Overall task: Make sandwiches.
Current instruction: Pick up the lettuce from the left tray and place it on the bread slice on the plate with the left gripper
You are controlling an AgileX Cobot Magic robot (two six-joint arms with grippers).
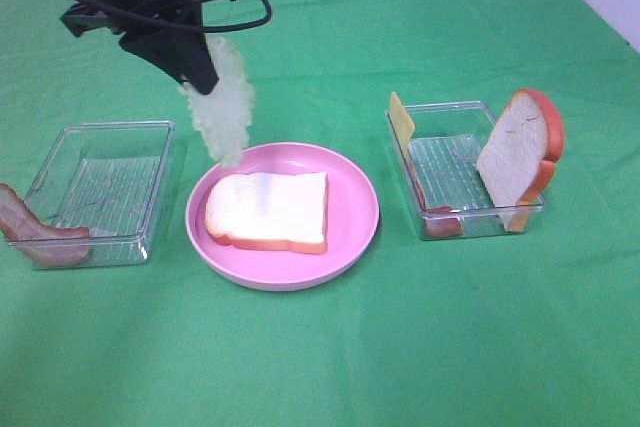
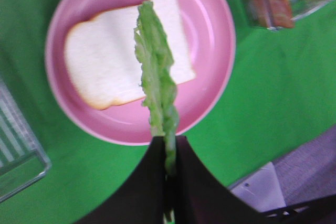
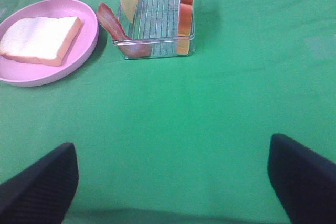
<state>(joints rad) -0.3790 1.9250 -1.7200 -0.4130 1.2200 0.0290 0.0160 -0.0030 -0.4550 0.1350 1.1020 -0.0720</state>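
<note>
One white bread slice (image 1: 268, 210) with an orange-brown crust lies flat on the pink plate (image 1: 355, 197). My left gripper (image 1: 205, 85) is shut on a pale green lettuce leaf (image 1: 223, 112), which hangs above the plate's far left rim; the left wrist view shows the lettuce leaf (image 2: 156, 82) dangling over the bread slice (image 2: 105, 61). A second bread slice (image 1: 520, 152) leans upright in the right clear tray (image 1: 440, 212), with a yellow cheese square (image 1: 401, 121) and a bacon strip (image 1: 440, 222) there. My right gripper (image 3: 173, 182) stands open over bare cloth.
A clear tray (image 1: 110, 182) sits at the left with a bacon strip (image 1: 40, 232) hanging over its near left corner. Green cloth (image 1: 320, 357) covers the table. The right wrist view shows the plate (image 3: 84, 45) and the right tray (image 3: 157, 51) ahead.
</note>
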